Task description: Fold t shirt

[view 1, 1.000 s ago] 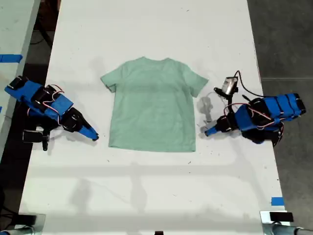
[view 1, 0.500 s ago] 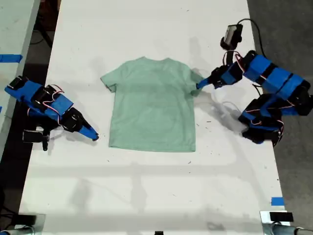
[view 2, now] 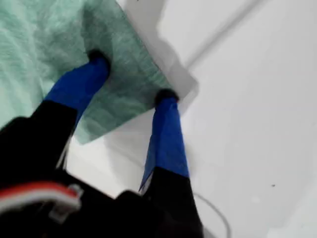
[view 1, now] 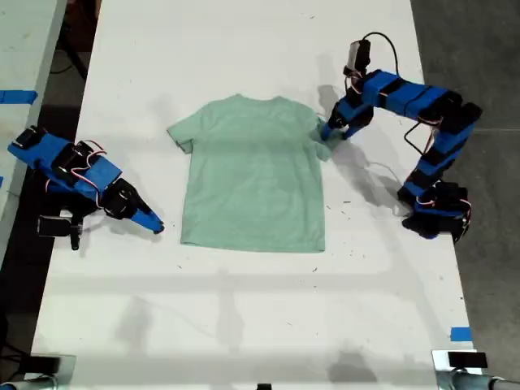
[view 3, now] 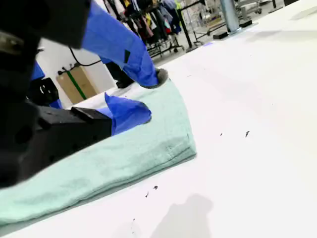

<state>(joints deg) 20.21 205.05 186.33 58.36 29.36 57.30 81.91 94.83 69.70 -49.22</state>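
Observation:
The mint-green t shirt (view 1: 253, 172) lies flat and face up on the white table (view 1: 244, 309), neck toward the far edge. My first gripper (view 1: 328, 134) is down on the sleeve at the exterior view's right and is open. One fingertip (view 2: 99, 62) presses on the sleeve cloth (view 2: 124, 74). The other fingertip (view 2: 166, 96) sits at the sleeve's edge. My second gripper (view 1: 152, 222) is held above the table off the hem corner at the exterior view's left, apart from the shirt (view 3: 124, 153). Its jaws are open with nothing between them.
The first arm's base (view 1: 435, 215) stands near the table edge at the exterior view's right, with a loose cable (view 1: 378, 171) on the table beside it. A second table with blue tape (view 1: 18, 96) runs along the exterior view's left.
The first arm rose from rest beside the hem at the exterior view's right and swung to the sleeve, coming down on it. The second arm and the shirt body stayed still.

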